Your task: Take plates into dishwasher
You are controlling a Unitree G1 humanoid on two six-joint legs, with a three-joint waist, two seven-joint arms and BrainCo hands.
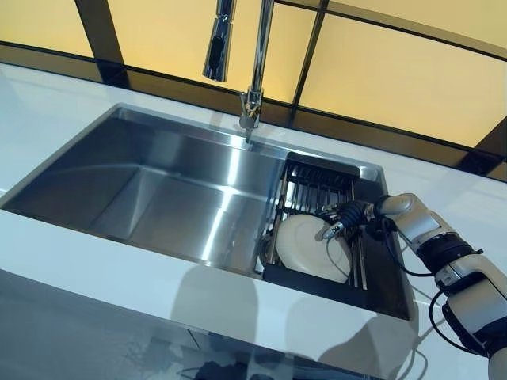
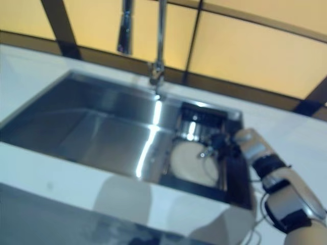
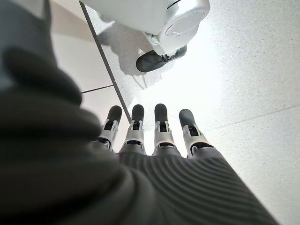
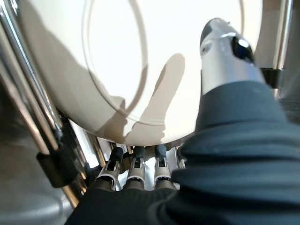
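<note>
Right wrist view puts us right at the action — the right robot hand has its open fingers just short of the near rim of the plate while the thumb lies over the pale upper face. That reads as an open hand at the rim, not a pinch on it. The plate lies in the rack, a dark-framed wire drainer set into the right end of the sink, and it leans a little across the chrome bars rather than lying flat.

How will it handle? Stiff, glazed, probably ceramic: some weight to it, slick if wet, and it will chip or shatter if knocked against the steel. The rim is the only real place to grab, with fingers below and thumb above, as deep onto the edge as the bars allow. Lift it straight clear of the wires before swinging away.

Further back, the rest of the basin holds no dishes, and the tap stands behind it at the far edge of the white counter.

The left robot hand hangs down by the floor, fingers straight, holding nothing. No dishwasher shows in any view.
</note>
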